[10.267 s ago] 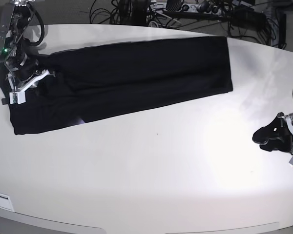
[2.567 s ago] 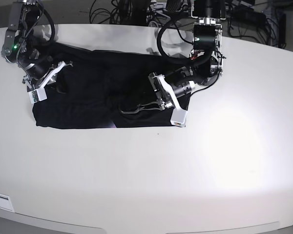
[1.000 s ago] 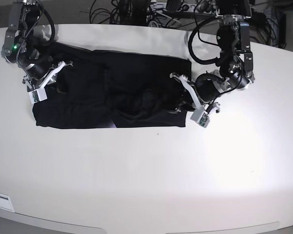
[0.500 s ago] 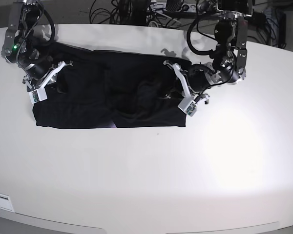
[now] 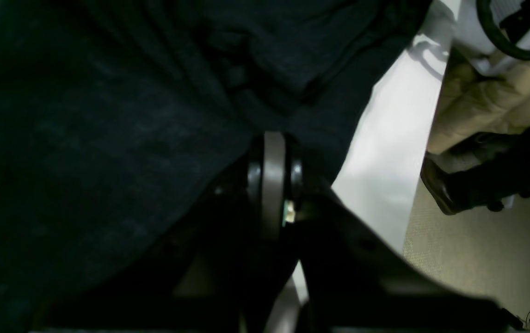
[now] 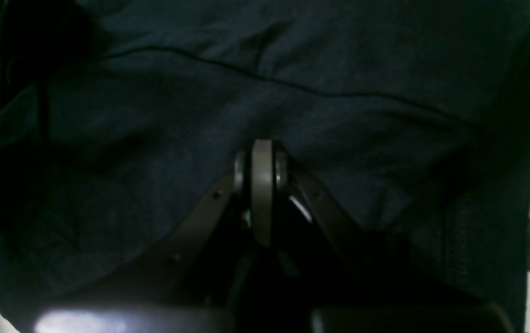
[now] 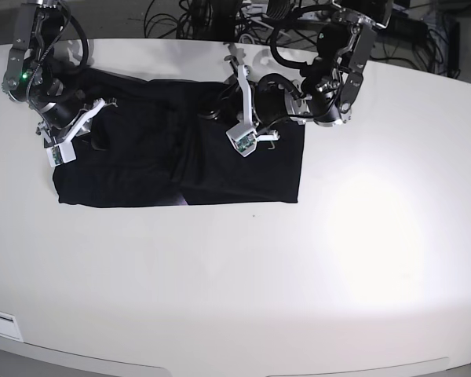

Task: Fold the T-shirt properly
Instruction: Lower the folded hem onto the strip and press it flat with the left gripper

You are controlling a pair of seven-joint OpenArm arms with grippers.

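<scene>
Both grippers (image 5: 272, 152) (image 6: 261, 157) clamped on the T-shirt (image 7: 141, 157)

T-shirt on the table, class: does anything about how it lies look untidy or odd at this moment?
Yes. The T-shirt is only partly flat: its lower edge lies fairly straight, but cloth is bunched at the left gripper, and its left end is rumpled under the right gripper.

Plain black T-shirt (image 7: 149, 161) on a white table (image 7: 235, 283), no print showing.
</scene>
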